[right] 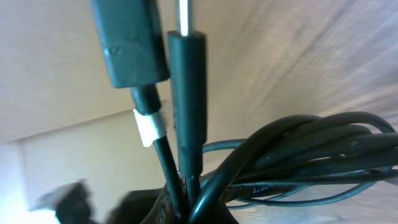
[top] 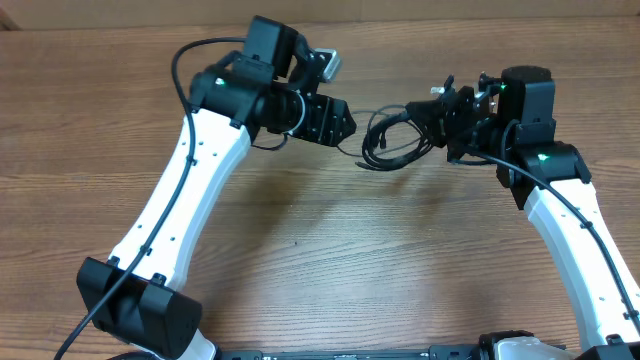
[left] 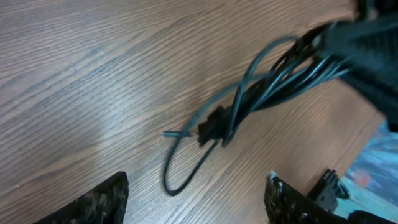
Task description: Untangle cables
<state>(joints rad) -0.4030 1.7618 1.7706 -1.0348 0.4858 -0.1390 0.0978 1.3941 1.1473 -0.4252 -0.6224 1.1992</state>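
Right gripper (top: 440, 118) is clamped on the cables (top: 392, 140), anchoring the tangle. Left gripper (top: 345, 125) at their 9 o'clock is open, empty, probably ready to tug.

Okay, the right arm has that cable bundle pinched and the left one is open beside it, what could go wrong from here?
The right tool clamps several strands of the cables together, so a pull from the left may tighten the tangle. The open left tool holds nothing; closing near the plug end could catch several strands at once.
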